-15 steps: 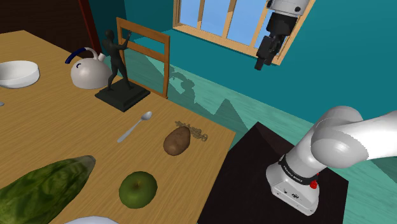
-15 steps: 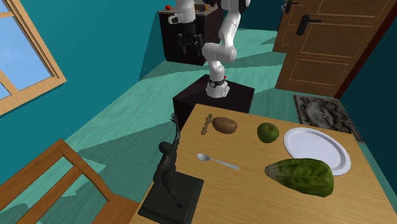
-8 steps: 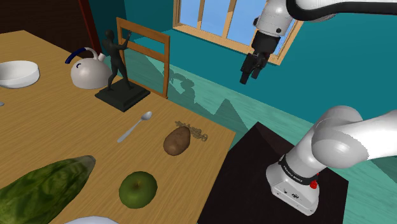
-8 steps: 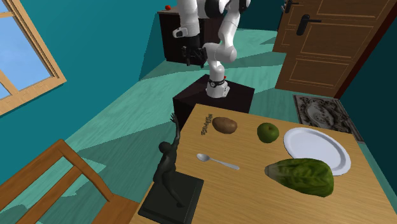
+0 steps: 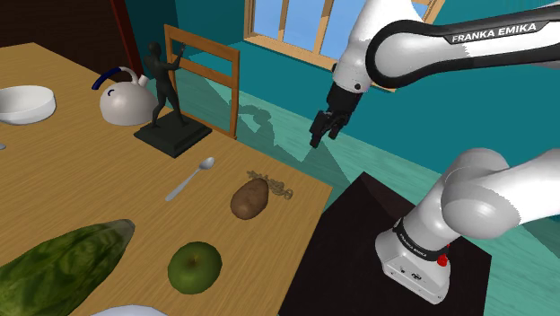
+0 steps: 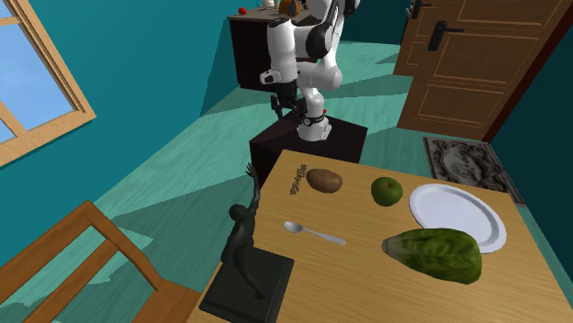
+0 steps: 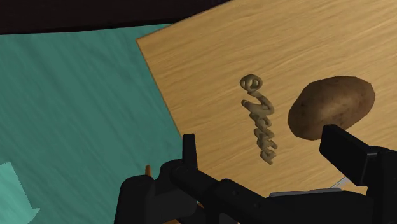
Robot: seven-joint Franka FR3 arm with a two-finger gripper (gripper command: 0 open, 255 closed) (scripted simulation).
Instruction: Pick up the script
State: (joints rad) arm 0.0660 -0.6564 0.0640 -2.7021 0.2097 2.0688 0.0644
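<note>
White arm (image 5: 485, 202) sits on a dark box stand (image 5: 359, 233), elbow high, reaching out over the teal floor (image 5: 377, 157). The black jaws are wide open with nothing gripped. They hang in the air off the counter corner, pointed down toward it. In the wrist view the script lies between the two fingers but well below them, no contact. The light wooden counter (image 5: 81, 197) starts just beside the stand. The script (image 7: 259, 124) is a small tan cursive-lettering piece lying flat at the counter corner nearest the stand. It's between the counter edge and a brown potato (image 5: 249, 198), just beside the potato with a thin gap. Next along that row are a round green apple (image 5: 194, 267) and a round white plate (image 6: 456, 216). A green leafy lettuce head (image 5: 58, 265) overlaps the plate's rim in the second exterior view. Further in, a silver spoon (image 5: 190, 179) lies alone mid-counter. Past it a dark human figurine on a square base (image 5: 164, 90) stands upright, with a pale kettle with a dark handle (image 5: 126, 100) next to it. A white bowl (image 5: 25, 103) is further still. A wooden chair back (image 5: 205, 81) stands right behind the figurine. A wood-framed window (image 5: 296, 22) is set in the teal wall beyond.
</note>
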